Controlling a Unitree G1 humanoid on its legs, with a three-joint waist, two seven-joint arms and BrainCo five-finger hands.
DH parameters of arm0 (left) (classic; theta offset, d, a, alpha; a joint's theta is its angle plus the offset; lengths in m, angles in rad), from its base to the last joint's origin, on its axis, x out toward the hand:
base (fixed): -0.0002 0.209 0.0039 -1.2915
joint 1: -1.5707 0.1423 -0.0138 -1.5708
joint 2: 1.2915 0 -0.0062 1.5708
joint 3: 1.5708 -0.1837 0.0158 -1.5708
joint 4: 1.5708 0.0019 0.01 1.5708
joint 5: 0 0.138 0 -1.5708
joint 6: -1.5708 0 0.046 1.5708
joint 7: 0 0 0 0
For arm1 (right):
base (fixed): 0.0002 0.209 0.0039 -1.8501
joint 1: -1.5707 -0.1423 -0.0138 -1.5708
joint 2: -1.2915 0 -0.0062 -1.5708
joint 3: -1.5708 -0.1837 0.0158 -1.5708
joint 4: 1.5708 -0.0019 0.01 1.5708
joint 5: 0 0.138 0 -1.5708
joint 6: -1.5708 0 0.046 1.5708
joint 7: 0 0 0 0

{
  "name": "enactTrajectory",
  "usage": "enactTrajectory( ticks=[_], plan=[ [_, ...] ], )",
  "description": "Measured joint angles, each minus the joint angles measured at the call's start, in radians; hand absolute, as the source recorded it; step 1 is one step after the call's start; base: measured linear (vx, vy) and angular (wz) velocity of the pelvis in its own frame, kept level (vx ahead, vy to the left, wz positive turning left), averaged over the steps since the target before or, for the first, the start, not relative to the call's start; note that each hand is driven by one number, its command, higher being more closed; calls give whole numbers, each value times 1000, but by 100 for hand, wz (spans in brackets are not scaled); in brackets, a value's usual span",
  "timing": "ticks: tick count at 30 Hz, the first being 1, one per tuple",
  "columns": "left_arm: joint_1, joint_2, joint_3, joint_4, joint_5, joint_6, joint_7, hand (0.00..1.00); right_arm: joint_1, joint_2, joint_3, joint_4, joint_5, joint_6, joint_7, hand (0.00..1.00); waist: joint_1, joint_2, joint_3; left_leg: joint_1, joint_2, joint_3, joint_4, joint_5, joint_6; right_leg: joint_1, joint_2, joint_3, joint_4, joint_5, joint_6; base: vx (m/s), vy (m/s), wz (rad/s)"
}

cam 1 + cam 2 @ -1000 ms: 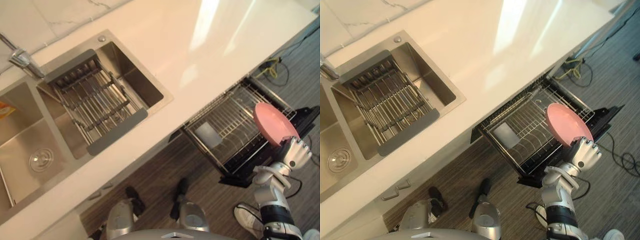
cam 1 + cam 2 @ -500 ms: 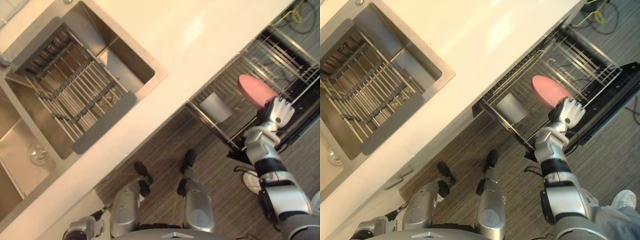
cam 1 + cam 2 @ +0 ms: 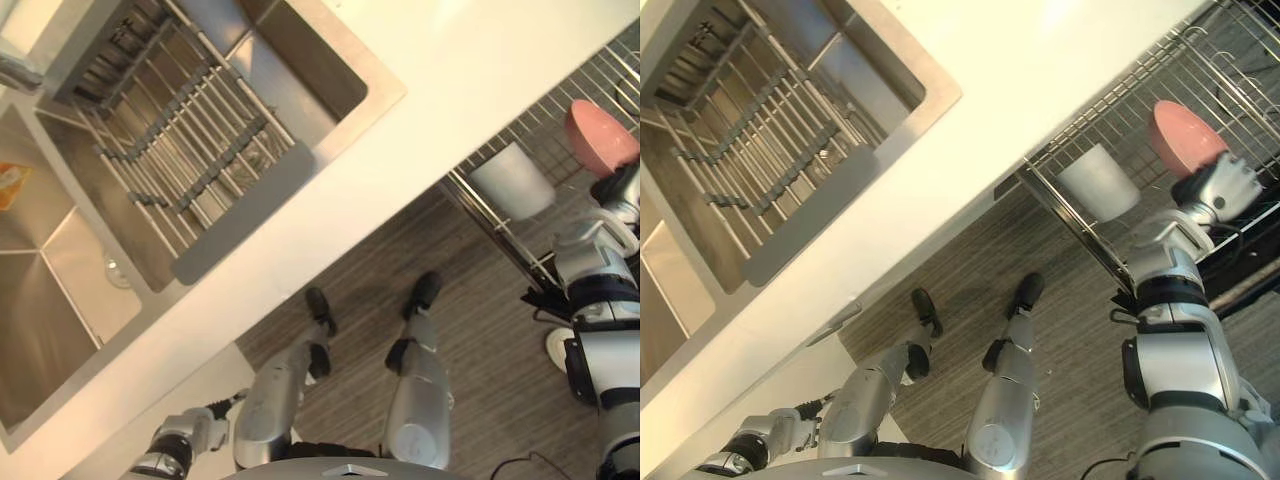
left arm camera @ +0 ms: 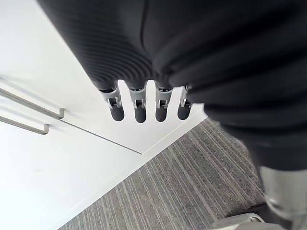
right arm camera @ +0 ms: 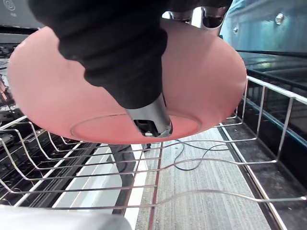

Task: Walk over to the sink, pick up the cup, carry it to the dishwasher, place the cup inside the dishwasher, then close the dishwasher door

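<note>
My right hand (image 3: 1220, 185) is shut on a pink bowl (image 3: 1180, 135) and holds it tilted just above the pulled-out wire rack (image 3: 1080, 235) of the dishwasher. In the right wrist view the thumb (image 5: 148, 120) lies across the pink bowl's (image 5: 201, 81) underside, the fingers (image 5: 211, 12) reach over its rim, and the rack wires (image 5: 192, 167) run right below. A grey cup (image 3: 1098, 182) lies in the rack's near corner, left of the bowl. My left hand (image 3: 185, 440) hangs low beside the cabinet, its fingers (image 4: 139, 108) straight and holding nothing.
The steel sink (image 3: 330, 60) with a slatted drying rack (image 3: 190, 170) sits in the pale counter (image 3: 420, 130) at the left. White cabinet fronts with bar handles (image 4: 29, 112) stand under the counter. Striped grey floor (image 3: 1070, 330) lies between me and the dishwasher.
The camera has swung, so the whole scene has shifted. My right hand has carried the pink bowl further in over the rack, closer to the grey cup. The left hand has come into view.
</note>
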Motion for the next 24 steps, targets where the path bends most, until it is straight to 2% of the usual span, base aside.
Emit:
enactTrajectory(
  ticks=[4,5,10,14,16,18,21,23,24],
  plan=[
    [16,-10,-39,-1,0,-21,3,0,68,-28,-47,-41,0,18,12,100,-7,21,-14,2,-35,-51,-18,7,8,-2,-45,-21,44,-24,12,29,56,30],
    [20,-9,-41,-1,0,-21,3,0,69,-28,-49,-41,0,18,16,0,-9,22,-16,2,-41,-58,-25,12,10,-2,-51,-28,48,-23,13,10,24,23],
    [39,-9,-41,-10,1,-19,-6,0,80,-28,-80,-76,-1,14,35,0,-7,26,-18,2,-55,-78,-43,24,11,1,-64,-40,53,-20,16,21,-39,13],
    [55,-9,-40,-27,2,-19,-17,0,84,-27,-107,-87,2,-6,31,0,-10,28,-19,16,-58,-83,-51,35,19,15,-65,-42,52,-18,19,55,-101,3],
    [68,-10,-39,-47,2,-19,-17,0,102,-26,-145,-94,41,-33,5,0,-12,28,-19,35,-58,-91,-53,34,17,36,-65,-47,53,-22,21,55,-104,5],
    [69,-12,-28,-48,2,-18,-18,0,121,-7,-204,-130,124,-81,-18,0,-21,27,-19,59,-58,-100,-59,32,16,61,-65,-56,57,-30,22,47,-97,7],
    [72,-18,-18,-48,4,-18,-18,0,138,30,-247,-164,175,-119,-28,0,-36,27,-19,90,-57,-102,-69,30,12,91,-65,-63,60,-36,24,47,-92,4],
    [74,-35,20,-48,21,-18,-18,0,178,64,-281,-215,199,-166,12,0,-48,24,-17,121,-54,-102,-71,26,8,123,-64,-68,63,-42,27,49,-108,2],
    [74,-36,26,-48,23,-18,-18,0,188,71,-285,-233,201,-171,31,0,-51,23,-16,129,-53,-102,-72,26,7,131,-63,-69,62,-44,28,43,-108,-1]
  ],
)
